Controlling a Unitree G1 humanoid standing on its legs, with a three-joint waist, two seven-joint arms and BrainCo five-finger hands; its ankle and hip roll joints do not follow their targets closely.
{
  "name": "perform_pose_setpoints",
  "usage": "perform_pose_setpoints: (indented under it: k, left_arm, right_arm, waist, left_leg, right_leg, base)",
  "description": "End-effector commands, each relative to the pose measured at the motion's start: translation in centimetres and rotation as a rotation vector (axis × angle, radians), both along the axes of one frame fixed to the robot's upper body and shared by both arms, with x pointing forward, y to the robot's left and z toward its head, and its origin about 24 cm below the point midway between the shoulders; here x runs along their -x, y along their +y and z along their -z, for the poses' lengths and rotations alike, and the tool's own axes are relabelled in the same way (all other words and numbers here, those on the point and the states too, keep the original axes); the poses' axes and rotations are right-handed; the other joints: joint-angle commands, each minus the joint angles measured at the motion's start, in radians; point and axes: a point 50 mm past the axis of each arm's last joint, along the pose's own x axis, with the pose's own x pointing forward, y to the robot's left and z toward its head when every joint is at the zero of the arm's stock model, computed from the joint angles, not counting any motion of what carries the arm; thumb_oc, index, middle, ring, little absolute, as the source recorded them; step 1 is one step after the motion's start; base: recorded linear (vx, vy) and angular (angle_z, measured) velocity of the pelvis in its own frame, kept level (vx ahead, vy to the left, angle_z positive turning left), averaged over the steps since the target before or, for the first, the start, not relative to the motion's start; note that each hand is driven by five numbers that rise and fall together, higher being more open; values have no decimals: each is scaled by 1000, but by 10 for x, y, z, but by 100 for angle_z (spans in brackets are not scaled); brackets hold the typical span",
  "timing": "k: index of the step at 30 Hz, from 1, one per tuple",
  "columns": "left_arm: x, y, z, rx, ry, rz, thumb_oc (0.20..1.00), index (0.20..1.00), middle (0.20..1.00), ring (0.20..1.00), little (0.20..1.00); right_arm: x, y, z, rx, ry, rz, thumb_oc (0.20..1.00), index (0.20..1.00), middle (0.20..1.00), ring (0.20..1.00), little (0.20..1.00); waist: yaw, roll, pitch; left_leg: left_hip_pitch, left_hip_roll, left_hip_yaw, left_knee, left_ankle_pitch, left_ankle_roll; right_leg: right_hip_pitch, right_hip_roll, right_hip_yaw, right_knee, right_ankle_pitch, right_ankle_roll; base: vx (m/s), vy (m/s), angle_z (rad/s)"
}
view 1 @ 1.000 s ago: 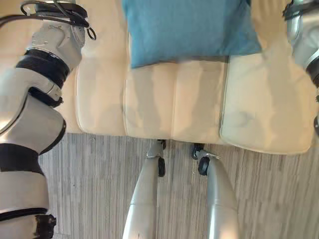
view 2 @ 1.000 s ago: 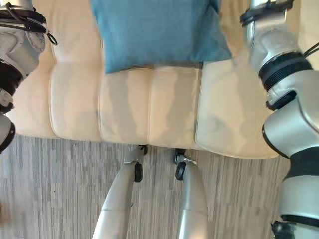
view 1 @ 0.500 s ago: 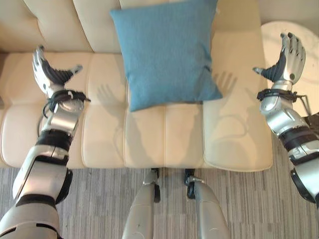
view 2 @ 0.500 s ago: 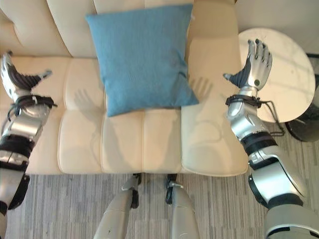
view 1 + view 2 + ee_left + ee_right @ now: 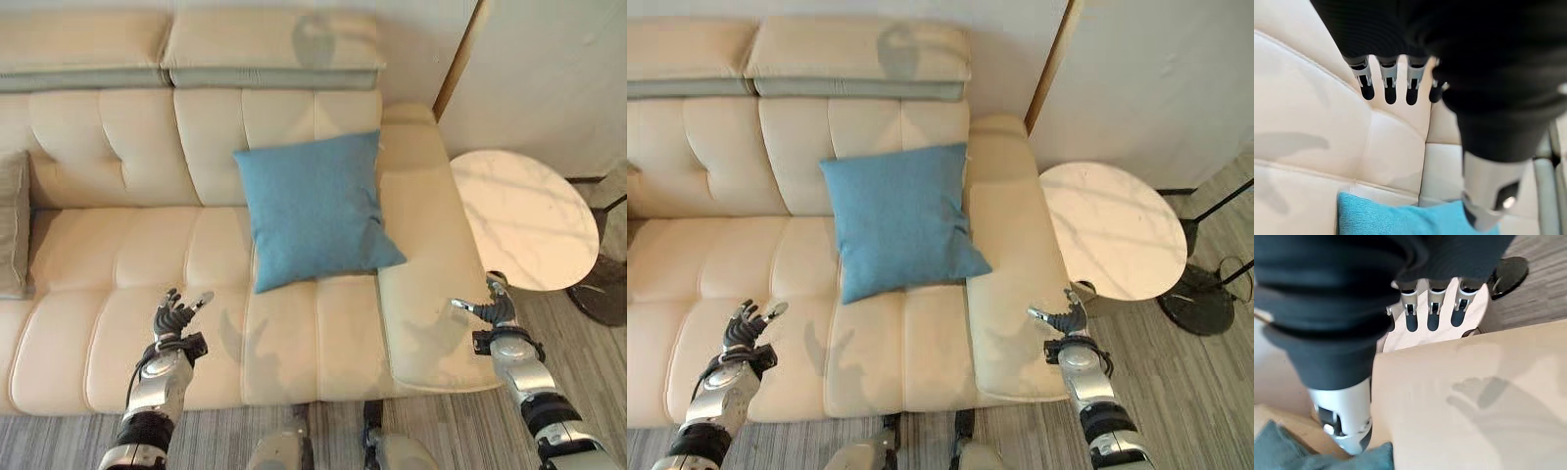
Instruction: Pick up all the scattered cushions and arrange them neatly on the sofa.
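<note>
- While both arms hang low over the front edge of the cream sofa [image 5: 118, 284], a blue cushion [image 5: 315, 208] leans tilted against the backrest near the sofa's right end, its lower edge resting on the seat.
- The left hand [image 5: 174, 315] hovers above the seat, to the left of the blue cushion and well apart from it; its fingers are spread and relaxed, holding nothing.
- In the left wrist view the left hand's fingers [image 5: 1389, 83] point out straight over the seat panels, with a corner of the blue cushion beyond them.
- The right hand [image 5: 1063, 317] hovers over the right end of the sofa, by the armrest, fingers loosely extended and empty.
- In the right wrist view its fingers [image 5: 1433, 314] reach out straight, with the armrest surface below and the round table past them.
- A round white marble-look tabletop [image 5: 524, 217] stands just beside the sofa's right armrest.
- A grey-beige cushion [image 5: 12, 235] shows at the sofa's far left, cut off by the edge of the view.
- Grey striped floor [image 5: 1176, 392] lies in front of the sofa.
</note>
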Motion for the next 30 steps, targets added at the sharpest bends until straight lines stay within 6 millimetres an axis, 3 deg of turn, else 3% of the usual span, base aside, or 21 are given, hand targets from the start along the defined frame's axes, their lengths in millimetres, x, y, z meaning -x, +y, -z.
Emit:
perform_pose_setpoints:
  k: [1,6,7,8,13,14,16,18,20,21,24,27,30]
  left_arm:
    - [10,4,13,-27,77,34,1000,1000,1000,1000,1000]
    - [44,-10,45,-50,270,140,1000,1000,1000,1000,1000]
    - [44,-10,45,-50,270,140,1000,1000,1000,1000,1000]
    - [57,-13,58,-73,358,178,1000,1000,1000,1000,1000]
    - [64,-19,66,-118,430,246,1000,1000,1000,1000,1000]
    - [72,-24,75,-144,498,298,1000,1000,1000,1000,1000]
    - [81,-29,82,-136,543,329,1000,1000,1000,1000,1000]
    - [90,-33,87,-122,574,340,1000,1000,1000,1000,1000]
    - [90,-35,88,-112,570,329,1000,1000,1000,1000,1000]
    - [90,-34,88,-119,572,325,1000,1000,1000,1000,1000]
    - [90,-35,88,-107,569,314,1000,1000,1000,1000,1000]
    - [90,-38,89,-85,560,295,1000,1000,1000,1000,1000]
    - [86,-39,88,-72,551,276,1000,1000,1000,1000,1000]
  right_arm:
    - [12,-14,6,-10,28,13,1000,1000,1000,1000,1000]
    - [57,-11,47,-140,181,88,1000,1000,1000,1000,1000]
    - [56,-11,47,-140,181,88,1000,1000,1000,1000,1000]
    - [65,-7,56,-158,231,87,1000,1000,1000,1000,1000]
    - [66,0,60,-169,244,63,1000,1000,1000,1000,1000]
    - [74,5,68,-182,277,63,1000,1000,1000,1000,1000]
    - [79,6,71,-190,289,64,1000,1000,1000,1000,1000]
    - [85,6,74,-196,303,76,1000,1000,1000,1000,1000]
    - [82,10,73,-193,296,53,1000,1000,1000,1000,1000]
    - [79,11,72,-177,303,33,1000,1000,1000,1000,1000]
    - [76,11,69,-165,289,19,1000,1000,1000,1000,1000]
    - [74,12,67,-172,266,21,1000,1000,1000,1000,1000]
    - [75,11,68,-177,280,35,1000,1000,1000,1000,1000]
  waist:
    - [23,5,-73]
    - [17,9,-75]
    - [17,9,-75]
    - [16,16,-58]
    - [10,24,-21]
    - [0,39,-13]
    - [-5,39,-25]
    - [-5,30,-32]
    - [6,21,-32]
    - [17,12,-32]
    - [20,10,-26]
    - [10,26,8]
    - [6,25,26]
  left_leg:
    - [82,-21,14,2,-134,-16]
    - [117,-23,10,2,-148,-5]
    - [117,-23,10,2,-148,-5]
    - [120,-20,20,2,-151,4]
    - [98,-7,33,2,-129,5]
    - [76,6,27,2,-112,13]
    - [60,2,16,2,-112,15]
    - [55,-6,7,2,-108,10]
    - [35,7,14,2,-81,-6]
    - [16,28,25,2,-44,-23]
    - [7,43,20,2,-8,-39]
    - [-28,74,-9,2,73,-88]
    - [-24,54,9,12,45,-72]
  right_leg:
    - [38,9,-15,2,-69,47]
    - [63,10,-15,29,-86,46]
    - [62,10,-15,31,-87,46]
    - [40,4,-15,80,-86,53]
    - [-5,10,26,138,-87,54]
    - [-35,21,68,310,-161,42]
    - [-24,18,86,399,-176,33]
    - [34,23,107,358,-173,31]
    - [99,28,79,235,-232,15]
    - [122,50,62,164,-250,-7]
    - [140,73,58,118,-252,-22]
    - [135,118,35,113,-253,-60]
    - [111,106,4,134,-241,-62]
  base:
    - [44,35,-3]
    - [6,36,1]
    - [-85,54,-3]
    - [-116,46,-6]
    - [-142,-16,-24]
    - [-201,-91,-22]
    - [-183,-142,4]
    - [-133,-199,23]
    - [-243,-328,6]
    - [-246,-327,-13]
    - [-255,-299,-26]
    - [-472,-390,2]
    - [-298,-162,36]
